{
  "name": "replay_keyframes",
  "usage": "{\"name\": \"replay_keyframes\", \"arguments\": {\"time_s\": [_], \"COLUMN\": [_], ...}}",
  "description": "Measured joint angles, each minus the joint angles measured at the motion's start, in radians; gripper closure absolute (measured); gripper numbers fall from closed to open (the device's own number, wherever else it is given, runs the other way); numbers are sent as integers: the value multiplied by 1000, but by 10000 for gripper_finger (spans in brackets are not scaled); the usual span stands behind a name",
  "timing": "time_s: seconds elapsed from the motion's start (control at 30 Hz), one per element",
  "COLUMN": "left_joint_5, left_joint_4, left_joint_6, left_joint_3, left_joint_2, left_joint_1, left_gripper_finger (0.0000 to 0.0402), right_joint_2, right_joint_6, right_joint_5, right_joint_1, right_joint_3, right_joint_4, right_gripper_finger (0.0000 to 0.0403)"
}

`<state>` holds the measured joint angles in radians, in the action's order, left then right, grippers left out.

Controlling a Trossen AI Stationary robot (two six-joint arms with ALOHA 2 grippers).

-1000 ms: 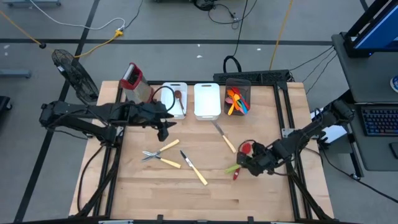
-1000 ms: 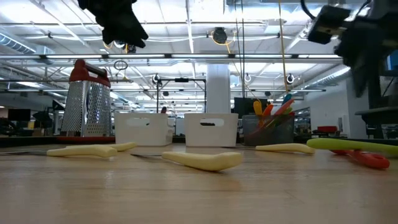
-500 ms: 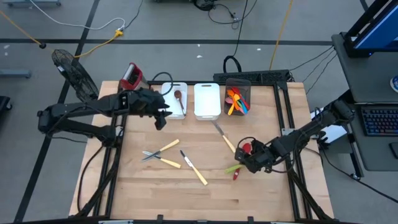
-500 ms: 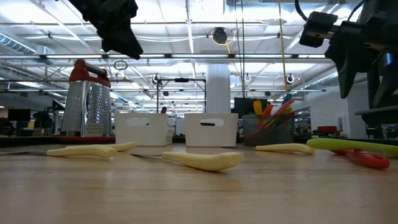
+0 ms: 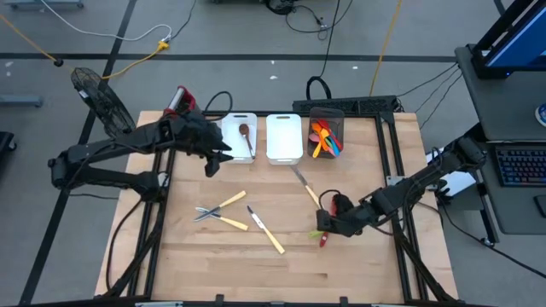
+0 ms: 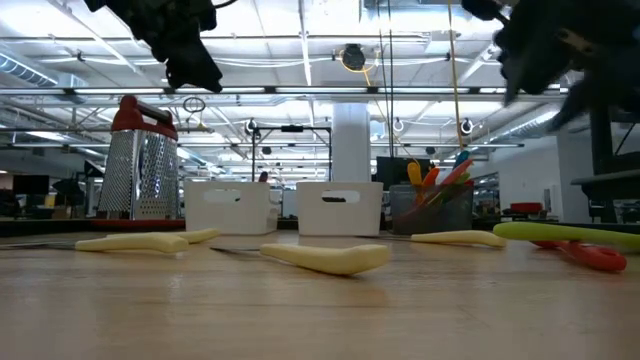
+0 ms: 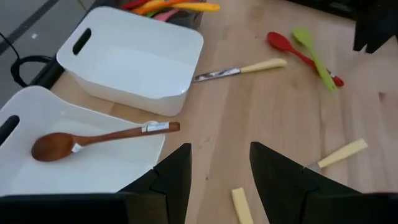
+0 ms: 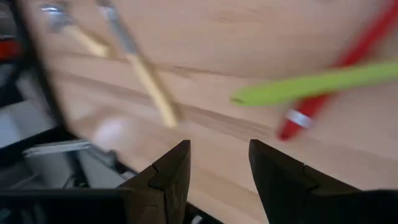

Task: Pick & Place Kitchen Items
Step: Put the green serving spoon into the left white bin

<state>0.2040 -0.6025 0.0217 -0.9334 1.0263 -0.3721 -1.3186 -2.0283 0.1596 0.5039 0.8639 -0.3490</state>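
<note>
The left tool point(image 5: 211, 162) has drawn back toward the white bins while the right tool point(image 5: 323, 223) shifted over the green spoon point(image 7: 314, 50).

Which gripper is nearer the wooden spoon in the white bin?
Left. The left gripper hovers beside the bin holding the wooden spoon; the right gripper is across the table over the green spoon.

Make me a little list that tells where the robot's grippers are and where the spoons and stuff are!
left gripper: open, empty, beside the left white bin
right gripper: open, empty, above the green spoon and red spoon
wooden spoon: lying in the left white bin
middle white bin: looks empty
dark bin: holds colourful utensils
yellow-handled pieces: scattered on the table
</note>
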Motion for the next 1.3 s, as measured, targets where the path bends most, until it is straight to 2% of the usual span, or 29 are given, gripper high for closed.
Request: {"name": "replay_keyframes", "arguments": {"time_s": [0.17, 0.27, 0.37, 0.67, 0.8, 0.9, 1.07, 1.3], "left_joint_5": [16, 16, 16, 16, 16, 16, 16, 16], "left_joint_4": [0, 0, 1, 0, 0, 1, 0, 0], "left_joint_6": [-1, -14, -24, -27, -42, -44, -52, -62], "left_joint_3": [0, 0, 0, 0, 0, 0, 0, 0], "left_joint_2": [0, 0, 0, 0, 0, 0, 0, 0], "left_joint_1": [-14, -21, -30, -48, -47, -47, -47, -47], "left_gripper_finger": [233, 233, 233, 233, 234, 233, 233, 233], "right_joint_2": [0, -1, -15, -97, -148, -197, -241, -248], "right_joint_6": [0, -202, -339, -371, -381, -381, -369, -370], "right_joint_5": [191, 267, 307, 131, 20, -5, 0, 2], "right_joint_1": [-1, 0, 2, -41, -54, -64, -88, -102], "right_joint_3": [0, 0, 11, 197, 275, 309, 305, 238], "right_joint_4": [105, 99, 55, -204, -317, -362, -291, 22], "right_gripper_finger": [248, 248, 248, 248, 248, 248, 248, 248]}}
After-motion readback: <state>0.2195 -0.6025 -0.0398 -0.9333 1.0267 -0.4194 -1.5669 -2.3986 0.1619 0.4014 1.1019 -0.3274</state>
